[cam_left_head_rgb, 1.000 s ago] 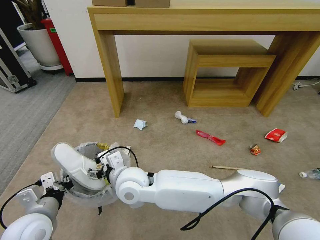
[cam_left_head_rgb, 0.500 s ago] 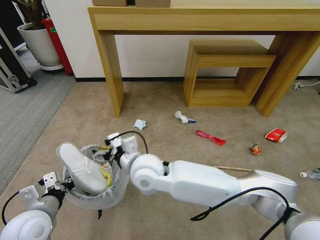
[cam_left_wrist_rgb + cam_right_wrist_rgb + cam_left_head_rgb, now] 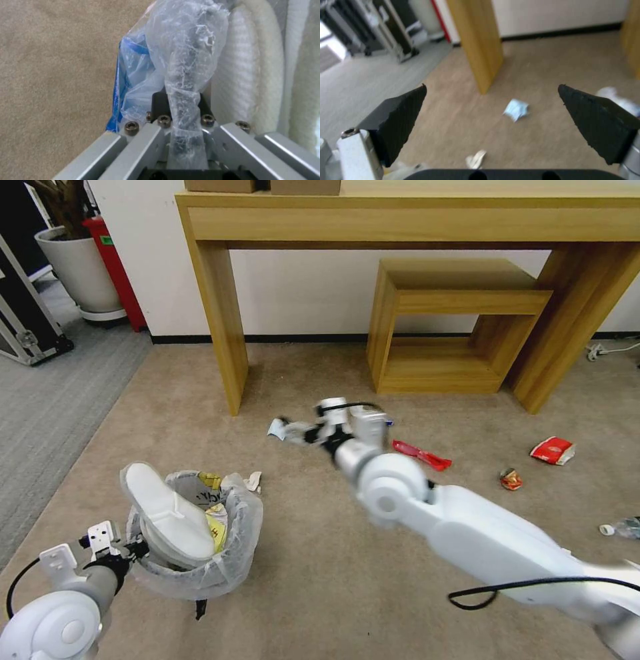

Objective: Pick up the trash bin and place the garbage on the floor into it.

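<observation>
Trash bin (image 3: 200, 553) is sitting low on the carpet at robot's left, bag-lined, w/ a white slipper (image 3: 167, 510) sticking up out of it. Left end effector (image 3: 127, 551) is pinching the bin's rim through the plastic bag (image 3: 181, 75). Right end effector (image 3: 303, 432) is reaching out over the floor w/ fingers (image 3: 398, 120) spread wide, just beside a crumpled light-blue face mask, near the bench leg (image 3: 223, 333).
</observation>
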